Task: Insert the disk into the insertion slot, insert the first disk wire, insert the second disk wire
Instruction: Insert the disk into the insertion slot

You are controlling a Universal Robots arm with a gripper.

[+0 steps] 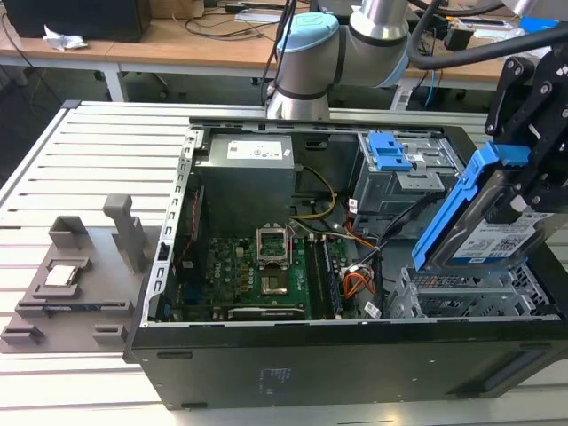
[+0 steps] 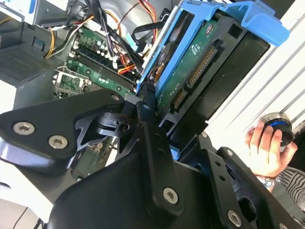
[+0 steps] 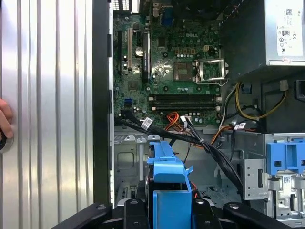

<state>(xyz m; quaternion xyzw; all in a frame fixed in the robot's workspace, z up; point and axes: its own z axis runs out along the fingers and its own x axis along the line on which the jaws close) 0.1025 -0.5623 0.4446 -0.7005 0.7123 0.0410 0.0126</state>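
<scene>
Gripping the disk (image 1: 482, 216) by its blue frame (image 1: 448, 209), the gripper (image 1: 525, 197) clamps it tilted, just above the insertion slot (image 1: 461, 300). Its white printed label (image 1: 501, 241) faces the exterior view; the second wrist view shows its green circuit board (image 2: 190, 71) and a person's hand (image 2: 264, 150) on a round knob (image 2: 281, 130)

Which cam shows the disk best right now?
Exterior view: the disk shows its label face, tilted above the insertion slot. Second wrist view has its circuit-board underside close up; first wrist view catches its blue frame end-on.
</scene>
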